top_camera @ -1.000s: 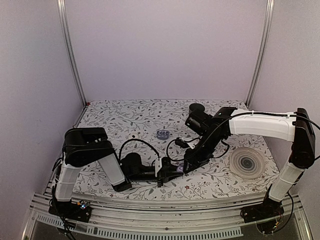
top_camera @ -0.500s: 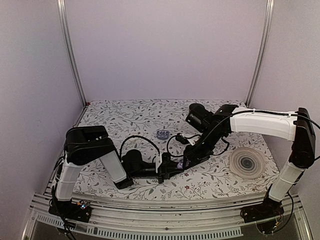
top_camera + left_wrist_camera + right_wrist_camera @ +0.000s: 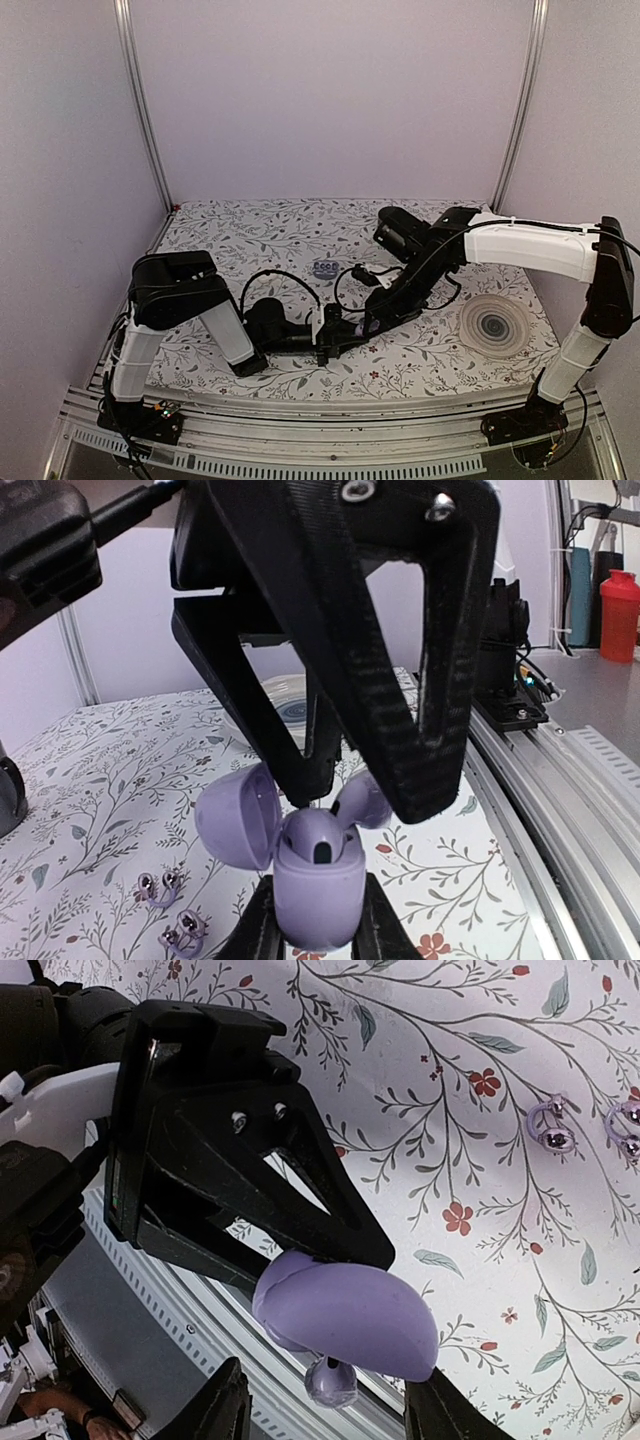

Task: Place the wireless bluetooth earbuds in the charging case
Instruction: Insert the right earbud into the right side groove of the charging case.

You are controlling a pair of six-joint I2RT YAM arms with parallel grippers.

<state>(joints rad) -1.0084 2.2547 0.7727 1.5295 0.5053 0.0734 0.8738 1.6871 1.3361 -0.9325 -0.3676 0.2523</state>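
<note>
Right end effector (image 3: 372,318) crept upward above glossy case (image 3: 318,880) (open).

The charging case (image 3: 318,890) is glossy lilac, upright and open, its lid tipped left, clamped in the left gripper (image 3: 318,935). 1 lilac earbud (image 3: 362,800) sits at its upper right rim.

Soft, even, diffuse light, faint shadows; a mild sheen lies on the charging case (image 3: 345,1315).
</note>
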